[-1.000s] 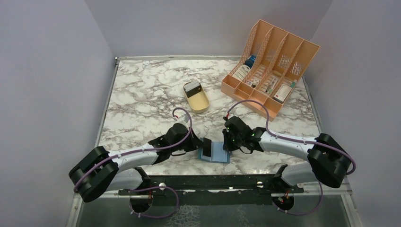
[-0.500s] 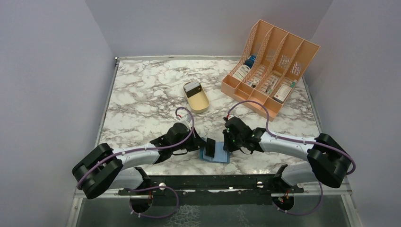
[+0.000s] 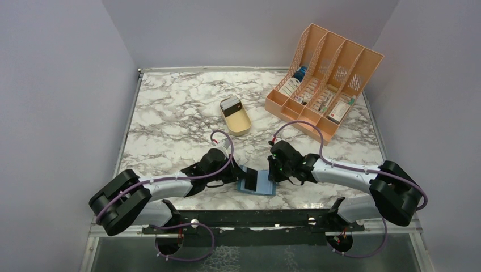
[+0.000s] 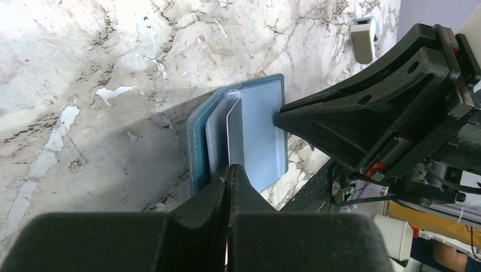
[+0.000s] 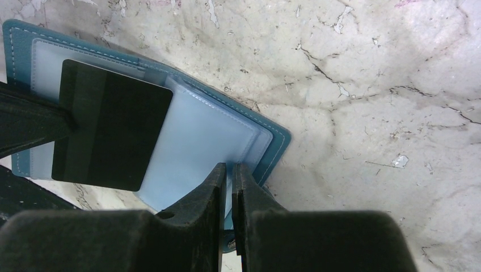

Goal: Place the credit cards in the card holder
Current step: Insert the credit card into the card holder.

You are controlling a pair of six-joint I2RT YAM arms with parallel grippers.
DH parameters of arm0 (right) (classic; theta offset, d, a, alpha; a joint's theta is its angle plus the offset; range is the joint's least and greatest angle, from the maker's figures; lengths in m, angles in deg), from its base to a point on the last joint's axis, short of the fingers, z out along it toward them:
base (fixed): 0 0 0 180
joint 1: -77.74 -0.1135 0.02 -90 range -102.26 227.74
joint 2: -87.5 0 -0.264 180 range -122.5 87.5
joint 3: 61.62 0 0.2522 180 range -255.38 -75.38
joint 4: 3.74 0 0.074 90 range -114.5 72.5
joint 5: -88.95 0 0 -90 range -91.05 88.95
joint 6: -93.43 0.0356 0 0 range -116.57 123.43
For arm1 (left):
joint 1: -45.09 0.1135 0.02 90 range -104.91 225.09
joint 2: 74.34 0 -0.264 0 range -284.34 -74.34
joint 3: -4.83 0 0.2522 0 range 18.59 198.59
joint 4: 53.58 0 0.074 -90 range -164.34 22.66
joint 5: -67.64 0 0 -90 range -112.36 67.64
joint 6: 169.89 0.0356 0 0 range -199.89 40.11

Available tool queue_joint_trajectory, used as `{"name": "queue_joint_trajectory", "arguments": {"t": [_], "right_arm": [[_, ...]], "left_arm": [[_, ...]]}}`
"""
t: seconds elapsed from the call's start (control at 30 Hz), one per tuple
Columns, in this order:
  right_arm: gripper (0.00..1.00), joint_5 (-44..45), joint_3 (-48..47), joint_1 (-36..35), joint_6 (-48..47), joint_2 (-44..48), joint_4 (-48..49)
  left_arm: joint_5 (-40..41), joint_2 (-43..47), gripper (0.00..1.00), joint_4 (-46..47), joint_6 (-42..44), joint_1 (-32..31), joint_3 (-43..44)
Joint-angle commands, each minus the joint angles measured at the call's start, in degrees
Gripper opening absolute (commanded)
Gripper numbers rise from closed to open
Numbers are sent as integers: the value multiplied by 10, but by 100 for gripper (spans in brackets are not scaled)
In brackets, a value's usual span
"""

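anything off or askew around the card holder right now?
Nothing stands out. The card holder lies open on the table, right fingers pinching its edge; left fingers hold a black card over its pockets, apparently not yet slotted. No damage visible.

My left gripper pinches a credit card over the open card holder.

My two dark fingers are pressed together on the card's near end. I see the card almost edge-on: a thin pale rim and a grey face, standing on edge across the holder's pale blue pocketed faces. The holder lies spread on the marble table, its darker teal border showing along the left side. From the right, the black right gripper reaches in, its tip touching the holder's right edge. A small pale grey object sits farther off, top right.
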Motion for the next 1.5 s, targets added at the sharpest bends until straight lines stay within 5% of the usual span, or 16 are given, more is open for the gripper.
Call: {"name": "queue_joint_trajectory", "arguments": {"t": [0.0, 0.6, 1.47], "right_arm": [[10, 8, 9, 1, 5, 12, 5], [10, 12, 4, 1, 2, 2, 9], [10, 6, 6, 1, 4, 5, 13]], "left_arm": [[-11, -10, 0, 14, 7, 4, -10], [1, -16, 0, -94, 3, 6, 23], [1, -49, 0, -52, 18, 6, 41]]}}
